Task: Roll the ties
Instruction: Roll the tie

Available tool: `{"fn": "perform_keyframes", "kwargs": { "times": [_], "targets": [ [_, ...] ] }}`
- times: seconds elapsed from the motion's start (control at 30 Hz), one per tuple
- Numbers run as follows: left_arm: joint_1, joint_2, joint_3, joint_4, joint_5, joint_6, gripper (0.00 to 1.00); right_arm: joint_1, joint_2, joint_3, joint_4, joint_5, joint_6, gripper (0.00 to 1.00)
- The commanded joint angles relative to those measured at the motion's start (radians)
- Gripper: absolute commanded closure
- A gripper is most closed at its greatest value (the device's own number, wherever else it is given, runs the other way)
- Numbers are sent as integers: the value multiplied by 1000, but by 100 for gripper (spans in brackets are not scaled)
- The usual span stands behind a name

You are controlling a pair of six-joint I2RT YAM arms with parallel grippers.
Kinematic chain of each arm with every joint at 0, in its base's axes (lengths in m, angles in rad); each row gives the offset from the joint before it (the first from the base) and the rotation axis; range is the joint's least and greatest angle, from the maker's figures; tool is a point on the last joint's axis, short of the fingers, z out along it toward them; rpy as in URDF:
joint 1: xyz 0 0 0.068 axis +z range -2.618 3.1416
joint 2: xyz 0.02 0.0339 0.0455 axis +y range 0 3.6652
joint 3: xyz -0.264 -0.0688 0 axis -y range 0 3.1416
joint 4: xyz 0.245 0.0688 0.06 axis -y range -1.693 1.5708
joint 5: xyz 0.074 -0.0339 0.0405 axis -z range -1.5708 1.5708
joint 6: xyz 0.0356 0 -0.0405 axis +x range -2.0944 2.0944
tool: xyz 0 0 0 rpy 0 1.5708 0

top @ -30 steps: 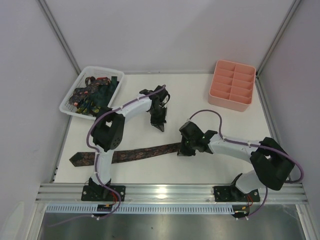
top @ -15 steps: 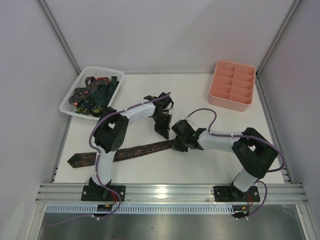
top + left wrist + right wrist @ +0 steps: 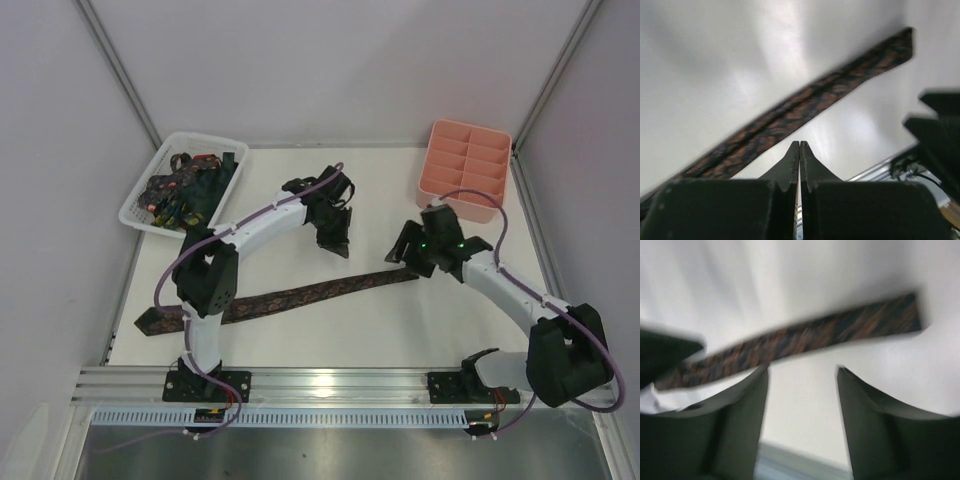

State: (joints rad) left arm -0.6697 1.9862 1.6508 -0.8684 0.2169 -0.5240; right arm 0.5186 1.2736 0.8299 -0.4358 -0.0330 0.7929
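One brown patterned tie (image 3: 290, 297) lies stretched flat on the white table, from its wide pointed end at the left to its narrow end near the right gripper. In the left wrist view the tie (image 3: 790, 112) runs diagonally just beyond the fingertips. My left gripper (image 3: 339, 247) hovers shut and empty just above the tie's right half. My right gripper (image 3: 406, 250) stands open beside the narrow end, holding nothing; its blurred view shows the tie (image 3: 815, 335) past the spread fingers (image 3: 747, 405). More ties (image 3: 185, 192), dark green with coloured marks, are heaped in the basket.
A white lattice basket (image 3: 133, 210) sits at the back left. A pink compartment tray (image 3: 465, 170) stands at the back right, close behind the right arm. An aluminium rail (image 3: 340, 382) runs along the near edge.
The right gripper lifted away to the right and opened. The left gripper shifted slightly right and stayed shut.
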Motion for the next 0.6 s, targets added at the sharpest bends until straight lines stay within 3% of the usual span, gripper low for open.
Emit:
{"fn": "perform_keyframes", "kwargs": {
  "times": [0.0,0.03,0.13,0.3,0.57],
  "targets": [
    [-88,-14,27,109,136,-71,99,-253,53,-38,15,-290,-265,34],
    [-100,0,26,132,156,-100,100,-302,73,-40,38,-426,-297,25],
    [-136,52,17,239,222,-157,100,-431,168,-11,46,-531,-397,23],
    [-146,140,49,325,230,-217,100,-577,187,-63,138,-630,-412,25],
    [-146,263,139,296,216,-240,100,-638,277,-72,152,-708,-457,33]
  ]
}}
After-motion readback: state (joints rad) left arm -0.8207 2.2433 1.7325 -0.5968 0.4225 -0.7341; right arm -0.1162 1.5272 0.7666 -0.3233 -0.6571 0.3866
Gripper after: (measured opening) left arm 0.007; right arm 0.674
